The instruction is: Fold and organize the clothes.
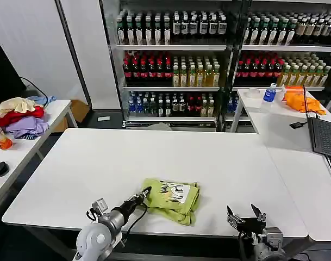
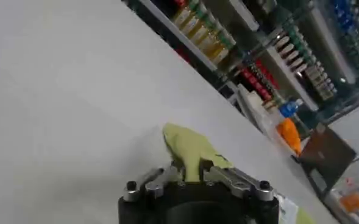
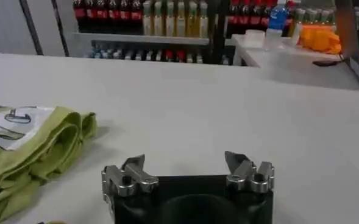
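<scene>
A: Where's the T-shirt (image 1: pixel 172 200)?

B: Bunched in a loose fold on the white table (image 1: pixel 154 157), near the front edge, about 6 o'clock from the table's middle. The white printed patch (image 1: pixel 175 191) faces up.

A: Left gripper (image 1: pixel 147 192)?

B: At the shirt's 9 o'clock edge. In the left wrist view the fingers (image 2: pixel 167 176) are pinched narrow with a peak of green cloth between them, so it reads as holding the shirt's edge. Judging by that, the grip is there to lift or drag that side over for another fold.

A: Right gripper (image 1: pixel 245 213)?

B: Parked at about 3 o'clock of the shirt, well apart from it, low over the table's front edge. Fingers spread wide, nothing in them. Probably waiting so it stays out of the cloth's way.

A: How far along?

B: Shirt is compact but lumpy, edges uneven. Looks partly folded, not tidy yet.

A: Anything else?

B: Clothes pile (image 1: pixel 21 117) on the side table at 10 o'clock, orange cloth (image 1: pixel 302 101) and laptop (image 1: pixel 324 136) at 2 o'clock. None touched.
</scene>
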Available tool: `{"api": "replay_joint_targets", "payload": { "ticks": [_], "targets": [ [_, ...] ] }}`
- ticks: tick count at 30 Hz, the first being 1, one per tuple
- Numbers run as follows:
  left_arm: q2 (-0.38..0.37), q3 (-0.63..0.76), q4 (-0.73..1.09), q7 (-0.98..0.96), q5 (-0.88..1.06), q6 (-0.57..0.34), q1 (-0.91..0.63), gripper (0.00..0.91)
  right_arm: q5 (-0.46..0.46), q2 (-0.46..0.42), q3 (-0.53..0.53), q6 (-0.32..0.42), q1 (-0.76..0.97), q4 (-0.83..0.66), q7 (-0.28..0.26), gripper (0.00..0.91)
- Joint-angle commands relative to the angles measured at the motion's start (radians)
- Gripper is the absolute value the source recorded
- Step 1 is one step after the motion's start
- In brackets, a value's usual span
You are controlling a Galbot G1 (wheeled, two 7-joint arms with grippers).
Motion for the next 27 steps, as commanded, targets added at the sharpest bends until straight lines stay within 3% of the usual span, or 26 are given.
{"api": "replay_joint_targets", "payload": {
  "ticks": [1,9,13,15,19,21,23,26,27],
  "targets": [
    [-0.005,-0.044,-0.04,-0.004,-0.162,0.005,0.008,0.071,0.002,-0.002,0.006,0.0,-0.004,0.004,0.0,0.907],
    [0.042,-0.258,-0.18,-0.056,-0.287,0.016,0.077,0.06,0.017,-0.01,0.027,0.0,-0.011,0.015,0.0,0.907],
    [0.187,-0.487,-0.192,-0.066,-0.303,0.019,0.08,0.05,0.031,-0.014,0.03,0.0,-0.004,0.024,0.0,0.907],
    [0.315,-0.606,-0.18,-0.07,-0.315,0.034,0.074,0.04,0.037,-0.014,0.031,0.0,0.004,0.025,0.001,0.907],
    [0.459,-0.731,-0.152,-0.079,-0.316,0.052,0.056,0.04,0.049,-0.011,0.028,-0.001,0.016,0.033,0.001,0.907],
    [0.53,-0.752,-0.169,-0.082,-0.274,0.061,0.058,0.03,0.053,-0.01,0.027,-0.001,0.02,0.036,0.001,0.907],
    [0.534,-0.72,-0.207,-0.082,-0.208,0.062,0.074,0.03,0.053,-0.009,0.027,0.0,0.022,0.036,0.001,0.907],
    [0.475,-0.584,-0.269,-0.043,-0.012,0.028,0.129,0.03,0.054,-0.004,0.028,0.002,0.022,0.034,0.001,0.907],
    [0.433,-0.494,-0.271,-0.027,0.175,0.015,0.15,0.03,0.053,0.0,0.028,0.005,0.021,0.033,0.001,0.907]
  ]
}}
